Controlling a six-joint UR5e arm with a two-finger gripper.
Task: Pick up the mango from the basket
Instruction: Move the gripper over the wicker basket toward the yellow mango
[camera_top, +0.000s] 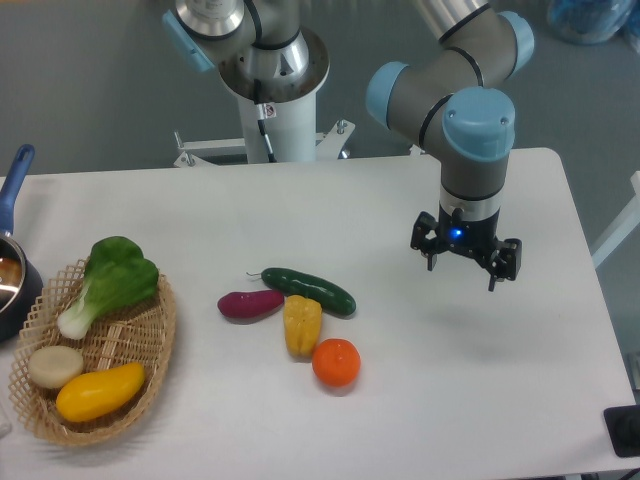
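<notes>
Camera view from above the front edge takes in a white worktop (400, 200) with a grey floor behind it. At the far left edge sits a dark pot (12, 285) with a blue handle, only partly in frame. Just beside it lies the basket (160, 345), a light tan woven oval near the front left corner. Inside, a green leafy bok choy (110, 280) fills the far end, a pale round onion-like vegetable (55, 366) lies at the left side, and the mango (100, 391), smooth and yellow-orange, lies along the near end, touching that pale vegetable.

Toward the middle of the worktop is a loose cluster: a purple eggplant (250, 303), a dark green cucumber (309, 290) lying at a slant behind it, a ribbed yellow pepper (302, 325) just in front of the cucumber, and a round orange (336, 362) touching the pepper's near end.

To the right, the grey and blue arm (470, 130) reaches down from the back, and its tool (464, 264) hangs above bare worktop, well apart from the basket and the cluster. Its black fingers stand spread apart, grasping nothing, with a blue light glowing at the wrist.
</notes>
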